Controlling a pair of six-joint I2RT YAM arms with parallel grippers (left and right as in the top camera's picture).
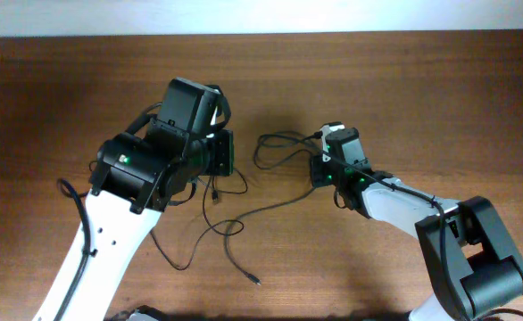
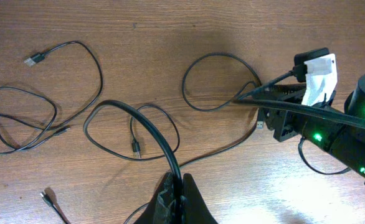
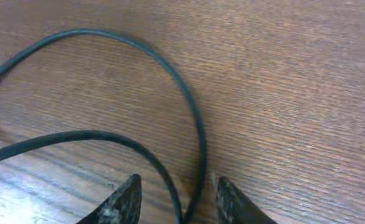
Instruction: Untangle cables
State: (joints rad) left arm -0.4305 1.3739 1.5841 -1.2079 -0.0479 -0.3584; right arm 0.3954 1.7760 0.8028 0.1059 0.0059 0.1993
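Cable (image 3: 198,124) runs between fingers of right tool (image 3: 177,182).

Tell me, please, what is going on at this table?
Two robot arms are untangling thin black cables on a wooden table. The left pincer is shut on one cable, which arcs up off the wood. The right pincer is low over the table and open, with another cable running between its fingers, not gripped. Other cables lie in loose loops nearby, so the sorting is not yet finished.
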